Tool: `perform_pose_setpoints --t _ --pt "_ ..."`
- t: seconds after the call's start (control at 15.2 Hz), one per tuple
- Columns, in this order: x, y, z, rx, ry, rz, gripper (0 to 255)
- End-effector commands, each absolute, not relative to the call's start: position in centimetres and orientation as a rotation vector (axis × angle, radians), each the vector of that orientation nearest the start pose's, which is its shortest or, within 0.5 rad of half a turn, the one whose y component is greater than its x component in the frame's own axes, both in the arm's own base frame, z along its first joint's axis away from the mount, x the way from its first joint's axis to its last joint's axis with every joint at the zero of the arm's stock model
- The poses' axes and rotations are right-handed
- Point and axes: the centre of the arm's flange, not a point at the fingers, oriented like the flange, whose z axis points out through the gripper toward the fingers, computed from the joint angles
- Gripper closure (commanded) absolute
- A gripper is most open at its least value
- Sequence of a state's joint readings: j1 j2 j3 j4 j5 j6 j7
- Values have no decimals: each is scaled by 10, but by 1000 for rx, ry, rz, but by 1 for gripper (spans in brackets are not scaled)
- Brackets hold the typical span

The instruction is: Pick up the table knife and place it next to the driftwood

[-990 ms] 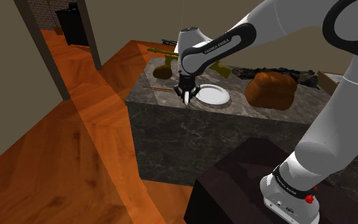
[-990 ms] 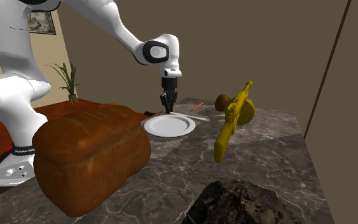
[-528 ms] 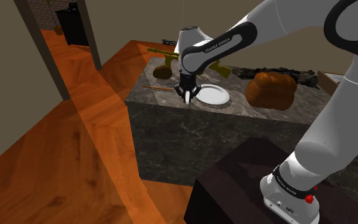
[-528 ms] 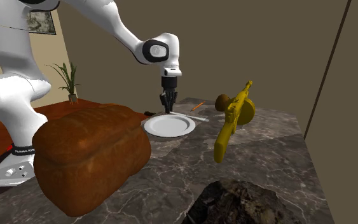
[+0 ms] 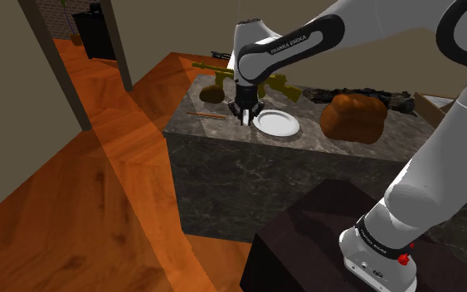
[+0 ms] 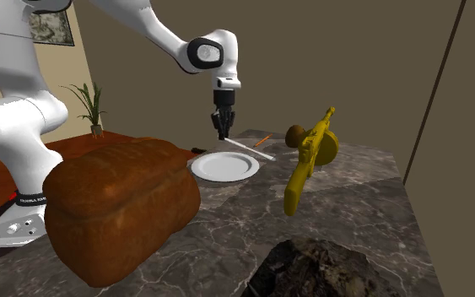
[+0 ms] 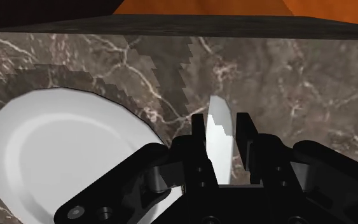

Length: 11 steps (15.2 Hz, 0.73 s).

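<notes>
My black gripper (image 6: 222,132) hangs above the dark marble counter (image 6: 358,202), beside the white plate (image 6: 224,166), and is shut on the table knife. The white knife (image 6: 250,149) is off the surface and slopes down from the fingers toward the yellow toy gun. In the wrist view its pale blade (image 7: 219,140) sits clasped in the gripper (image 7: 220,125), with the plate (image 7: 63,153) to one side. The driftwood (image 6: 320,270), dark and rough, lies at the counter's near end in the second exterior view and at the far right in the shoulder view (image 5: 389,101). The shoulder view shows the gripper (image 5: 245,119) just left of the plate (image 5: 278,124).
A large brown bread loaf (image 6: 117,207) stands right of the plate and in front of the driftwood in the shoulder view. A yellow toy gun (image 6: 311,160), a brown ball (image 6: 295,135) and a thin orange stick (image 6: 262,140) lie past the plate. The counter edge drops to a wooden floor (image 5: 99,207).
The gripper has risen from the counter with the knife in it. The knife, flat on the marble before, now hangs tilted in the air.
</notes>
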State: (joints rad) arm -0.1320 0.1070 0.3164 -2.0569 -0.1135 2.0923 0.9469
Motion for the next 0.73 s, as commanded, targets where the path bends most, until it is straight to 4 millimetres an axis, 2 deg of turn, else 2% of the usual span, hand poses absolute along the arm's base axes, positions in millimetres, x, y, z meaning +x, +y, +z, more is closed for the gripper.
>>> perform_pose_setpoints --t 0.0,0.66 --pt "552 95 393 -3032 1113 35 255" --pt "552 95 445 -3032 1113 35 255"
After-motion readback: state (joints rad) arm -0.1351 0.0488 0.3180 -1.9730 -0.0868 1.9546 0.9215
